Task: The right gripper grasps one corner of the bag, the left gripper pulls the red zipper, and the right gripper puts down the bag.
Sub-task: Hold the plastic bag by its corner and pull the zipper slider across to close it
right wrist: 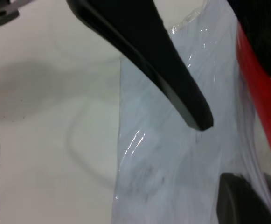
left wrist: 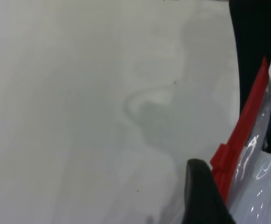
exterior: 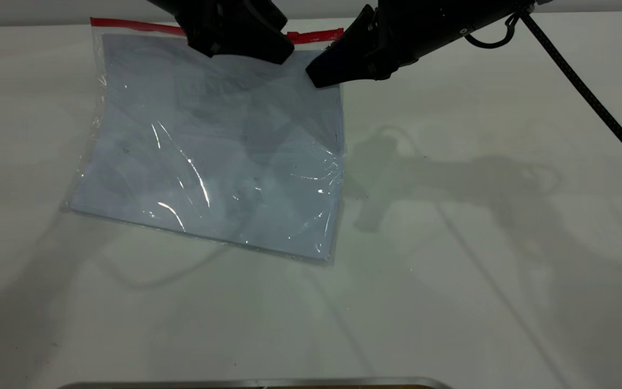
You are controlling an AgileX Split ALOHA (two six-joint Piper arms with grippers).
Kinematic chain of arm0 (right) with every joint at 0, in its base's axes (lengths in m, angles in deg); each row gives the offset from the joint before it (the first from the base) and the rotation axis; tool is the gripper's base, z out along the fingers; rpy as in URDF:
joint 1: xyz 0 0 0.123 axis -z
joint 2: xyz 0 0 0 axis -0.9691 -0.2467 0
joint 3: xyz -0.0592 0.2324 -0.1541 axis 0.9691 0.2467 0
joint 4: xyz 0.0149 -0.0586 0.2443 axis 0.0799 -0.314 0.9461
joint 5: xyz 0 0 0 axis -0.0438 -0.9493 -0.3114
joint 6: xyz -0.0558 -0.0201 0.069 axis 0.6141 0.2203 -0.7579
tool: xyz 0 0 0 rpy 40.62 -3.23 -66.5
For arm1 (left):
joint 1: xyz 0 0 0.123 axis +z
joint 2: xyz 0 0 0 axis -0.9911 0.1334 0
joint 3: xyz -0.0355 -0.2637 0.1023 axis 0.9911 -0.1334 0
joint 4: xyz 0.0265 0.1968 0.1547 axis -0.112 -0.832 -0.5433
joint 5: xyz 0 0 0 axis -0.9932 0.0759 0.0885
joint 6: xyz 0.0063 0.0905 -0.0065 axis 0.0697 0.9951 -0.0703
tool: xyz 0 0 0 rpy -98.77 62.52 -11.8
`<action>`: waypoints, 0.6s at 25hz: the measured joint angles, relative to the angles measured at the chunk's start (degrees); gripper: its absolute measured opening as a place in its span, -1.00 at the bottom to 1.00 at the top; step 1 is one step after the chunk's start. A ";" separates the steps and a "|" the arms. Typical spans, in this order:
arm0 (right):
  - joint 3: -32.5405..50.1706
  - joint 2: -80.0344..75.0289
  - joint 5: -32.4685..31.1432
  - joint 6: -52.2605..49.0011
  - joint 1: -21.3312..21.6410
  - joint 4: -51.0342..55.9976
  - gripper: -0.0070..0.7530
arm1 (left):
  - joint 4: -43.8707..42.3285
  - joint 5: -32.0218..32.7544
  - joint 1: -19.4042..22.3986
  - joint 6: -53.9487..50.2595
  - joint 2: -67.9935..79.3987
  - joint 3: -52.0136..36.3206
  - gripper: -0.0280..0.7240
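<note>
Item: clear document bag with white sheets inside, its zipper edge held up off the desk. Its red zipper forms the far long edge, and the long axis runs left to right.

Left claw: placed over the middle of the zipper strip. In the left wrist view it is just beside the red slider tab. It is not clamped on the tab.

Right claw: set at the bag's right-hand corner, where the strip ends. It is shut on the corner.

Relation noted: the tab lies nearest the left claw. A short run of strip lies between the tab and the corner, and a long run lies to the left.
</note>
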State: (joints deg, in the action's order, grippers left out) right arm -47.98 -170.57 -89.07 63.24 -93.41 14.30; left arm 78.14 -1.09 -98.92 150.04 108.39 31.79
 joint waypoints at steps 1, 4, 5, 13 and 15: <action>0.00 0.00 0.00 0.00 0.00 0.00 -0.89 | 0.66 -0.05 0.00 0.08 0.23 0.00 0.31; 0.00 0.00 0.00 0.00 0.00 -0.06 -0.89 | 2.60 -0.32 0.00 1.19 0.86 0.00 0.31; 0.00 0.00 0.00 0.00 0.00 -0.06 -0.89 | 3.24 -0.43 0.00 1.85 0.98 0.00 0.30; 0.00 0.00 0.19 0.00 0.00 0.00 -0.88 | 6.44 -0.44 0.00 3.16 1.39 0.00 -0.23; 0.00 0.00 0.39 0.00 0.00 0.00 -0.89 | 6.46 -0.44 0.00 3.21 1.39 0.00 -0.42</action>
State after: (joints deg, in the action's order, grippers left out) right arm -47.98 -170.57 -88.68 63.24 -93.41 14.30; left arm 84.60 -1.52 -98.92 153.25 109.77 31.79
